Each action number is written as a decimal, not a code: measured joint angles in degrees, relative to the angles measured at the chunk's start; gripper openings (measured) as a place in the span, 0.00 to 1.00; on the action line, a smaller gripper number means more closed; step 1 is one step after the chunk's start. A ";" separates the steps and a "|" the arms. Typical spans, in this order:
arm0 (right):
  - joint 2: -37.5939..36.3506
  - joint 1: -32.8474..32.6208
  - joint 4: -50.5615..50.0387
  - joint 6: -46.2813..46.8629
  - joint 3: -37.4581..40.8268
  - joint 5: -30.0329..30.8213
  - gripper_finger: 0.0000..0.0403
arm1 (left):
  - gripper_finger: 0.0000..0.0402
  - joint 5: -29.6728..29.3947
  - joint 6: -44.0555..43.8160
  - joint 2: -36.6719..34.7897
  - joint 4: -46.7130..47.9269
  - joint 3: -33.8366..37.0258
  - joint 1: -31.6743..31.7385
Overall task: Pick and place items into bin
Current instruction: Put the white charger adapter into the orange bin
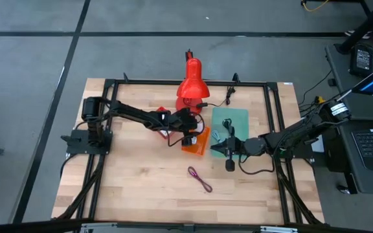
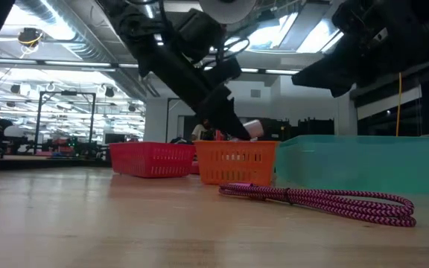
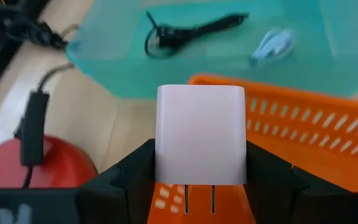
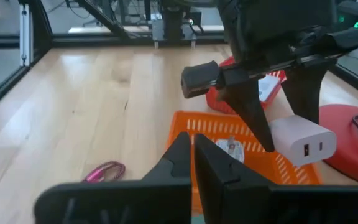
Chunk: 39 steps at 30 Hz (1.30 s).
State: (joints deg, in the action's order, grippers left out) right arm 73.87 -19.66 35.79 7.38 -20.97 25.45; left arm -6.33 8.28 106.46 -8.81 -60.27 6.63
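1. The left gripper (image 3: 201, 186) hangs over the orange bin (image 1: 196, 141) near the middle of the tabletop (image 1: 141, 188), its jaws part open, pinching a white charger (image 3: 201, 134) by its two flat sides.
2. The charger's prongs point back toward the left gripper's palm, seen in the left wrist view; its USB face looks toward the right arm in the right wrist view (image 4: 303, 142).
3. The relation that counts: the charger sits directly above the orange bin, so a release should drop it straight in. It appears clear of the rim, though how far above the floor of the bin cannot be told.
4. The right gripper (image 4: 192, 155) waits just beside the orange bin, over the near edge of the teal bin (image 1: 232, 126), jaws pressed together and holding nothing.
5. Already in the teal bin: a black cable (image 3: 188, 32) and a small blue-silver piece (image 3: 272, 45). A small pale item lies in the orange bin (image 4: 232, 148).
6. A maroon cord (image 1: 199, 178) lies loose on the tabletop, in front of the bins, its long axis running diagonally; the right arm looks the nearer one for it.
7. A red bin (image 2: 151, 158) stands beyond the orange one, and a red lamp (image 1: 191, 84) at the back edge is no part of the sorting.
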 joint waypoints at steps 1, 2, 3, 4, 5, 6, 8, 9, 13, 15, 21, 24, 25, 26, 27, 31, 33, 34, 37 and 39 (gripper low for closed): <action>0.00 0.00 -0.56 0.00 0.00 0.02 0.01 | 0.49 -0.01 0.01 0.13 0.45 0.02 0.03; 0.00 0.00 -0.72 0.02 0.01 0.02 0.01 | 0.49 -0.08 0.01 0.31 0.30 0.02 0.00; 0.00 0.00 -0.69 0.04 0.00 0.02 0.01 | 0.50 -0.04 0.01 0.41 -0.07 0.02 0.00; 0.00 0.00 -0.67 0.04 0.00 0.02 0.01 | 0.50 -0.03 0.01 0.41 0.10 0.02 -0.01; 0.00 0.00 -0.70 0.04 0.01 0.02 0.01 | 0.50 0.00 0.01 0.41 0.09 0.02 -0.05; 0.00 0.00 -0.69 0.04 0.00 0.02 0.01 | 0.50 0.23 -0.01 0.41 0.10 0.02 -0.12; 0.00 0.00 -0.72 0.04 0.00 0.02 0.01 | 0.50 0.92 0.01 0.41 0.16 0.02 -0.15; 0.00 0.00 -0.74 0.04 0.01 0.02 0.01 | 0.50 1.38 0.00 0.41 0.33 0.02 -0.15; 0.00 0.00 -0.77 0.07 0.00 0.02 0.01 | 0.52 1.67 -0.13 0.41 0.49 0.02 -0.21; 0.00 0.00 -0.83 0.07 0.00 0.02 0.01 | 0.54 1.70 -0.18 0.41 0.52 0.02 -0.21; 0.00 0.00 -0.85 0.07 0.00 0.00 0.01 | 0.54 1.94 -1.54 0.41 0.58 0.02 -0.22; 0.00 0.00 -0.87 0.07 0.00 0.02 0.01 | 0.54 3.43 -1.54 0.41 0.58 0.02 -0.40; 0.00 0.00 -0.91 0.07 0.00 0.02 0.01 | 0.54 3.99 -1.49 0.41 0.58 0.02 -0.52; 0.00 0.00 -0.91 0.07 0.00 0.01 0.01 | 0.54 4.65 -1.25 0.41 0.56 0.02 -0.64; 0.00 0.00 -0.91 0.08 0.00 0.02 0.01 | 0.54 4.98 -0.99 0.40 0.56 0.02 -0.81; 0.00 0.00 -0.94 0.09 0.01 0.02 0.01 | 0.54 4.98 -0.60 0.35 0.56 0.02 -1.50; 0.00 0.00 -0.94 0.09 0.00 0.01 0.01 | 0.53 4.86 -0.58 0.32 0.56 0.02 -1.80; 0.00 0.00 -0.94 0.09 0.01 0.01 0.01 | 0.53 4.83 -0.54 0.32 0.54 0.02 -1.83; 0.00 0.00 -0.94 0.13 0.00 0.00 0.01 | 0.55 4.31 -0.94 0.30 0.51 0.02 -2.09; 0.00 -0.02 -0.94 0.93 0.00 0.02 0.01 | 0.56 4.35 -1.11 0.30 0.49 0.02 -2.11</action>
State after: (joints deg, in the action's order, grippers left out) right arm 73.87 -19.68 34.85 8.31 -20.97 25.47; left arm -1.98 7.18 106.76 -8.32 -60.25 4.51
